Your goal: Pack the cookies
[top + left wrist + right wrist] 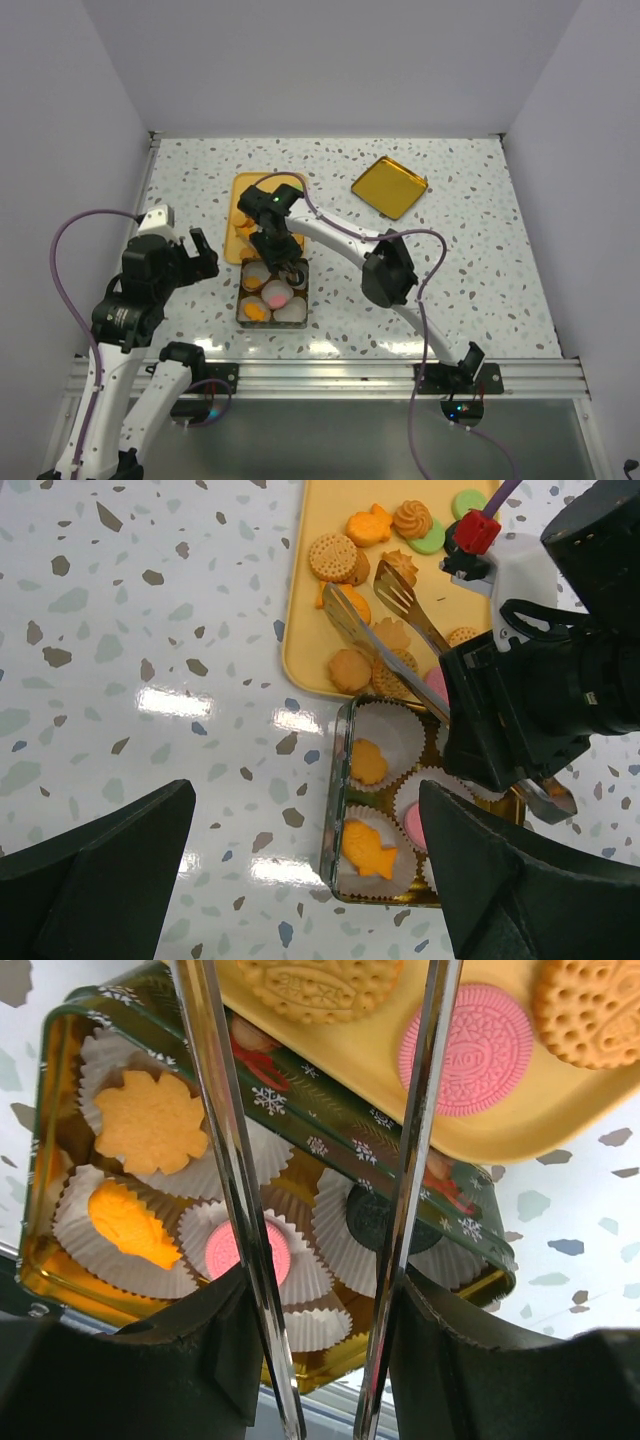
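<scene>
Top view: right arm reaches across to the tin (246,305), which sits near the table's (480,260) front edge. The yellow tray (240,200) touches the tin at its 12 o'clock. The gold lid (390,187) lies well apart at the tin's 2 o'clock.

Right gripper (320,1290) is clamped on metal tongs (225,1160) and sits above the tin. The two tong blades stand apart, and in the left wrist view their slotted tips lie over the tray.

Left gripper (308,810) is spread wide and holds nothing. It hovers over bare table at the tin's 9 o'clock.

Cookies (335,555) — most are loose on the tray: round tan biscuits, an orange fish, a green disc and a pink disc (465,1050) near the tray's edge.

Tin contents, right wrist view — white paper cups (340,1230) hold:
- a tan leaf cookie (150,1120)
- an orange fish (130,1225) at the leaf's 6 o'clock
- a pink round (225,1250)
- a black round (370,1220) at the pink one's 3 o'clock
</scene>
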{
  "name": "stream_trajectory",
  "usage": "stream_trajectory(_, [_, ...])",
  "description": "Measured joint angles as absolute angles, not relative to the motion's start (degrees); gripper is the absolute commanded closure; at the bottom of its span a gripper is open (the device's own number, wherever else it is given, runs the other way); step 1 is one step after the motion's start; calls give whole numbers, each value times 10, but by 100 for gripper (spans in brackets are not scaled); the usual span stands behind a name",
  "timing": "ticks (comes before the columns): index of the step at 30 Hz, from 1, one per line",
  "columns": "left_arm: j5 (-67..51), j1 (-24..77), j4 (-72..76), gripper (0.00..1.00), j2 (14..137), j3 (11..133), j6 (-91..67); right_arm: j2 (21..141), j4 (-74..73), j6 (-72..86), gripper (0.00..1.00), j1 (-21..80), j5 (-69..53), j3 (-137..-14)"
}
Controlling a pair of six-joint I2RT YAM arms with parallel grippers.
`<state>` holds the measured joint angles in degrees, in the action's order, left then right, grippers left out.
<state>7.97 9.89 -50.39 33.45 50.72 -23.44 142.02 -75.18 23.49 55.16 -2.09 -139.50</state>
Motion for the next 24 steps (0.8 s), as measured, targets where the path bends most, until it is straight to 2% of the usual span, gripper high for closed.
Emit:
stream_trajectory(15, [90, 99, -504, 0, 325, 507, -247, 1437, -764, 231, 53, 542, -43, -1411])
stream_trajectory(24, [93, 99, -504, 0, 322, 502, -249, 1437, -767, 232, 65, 540, -62, -1415])
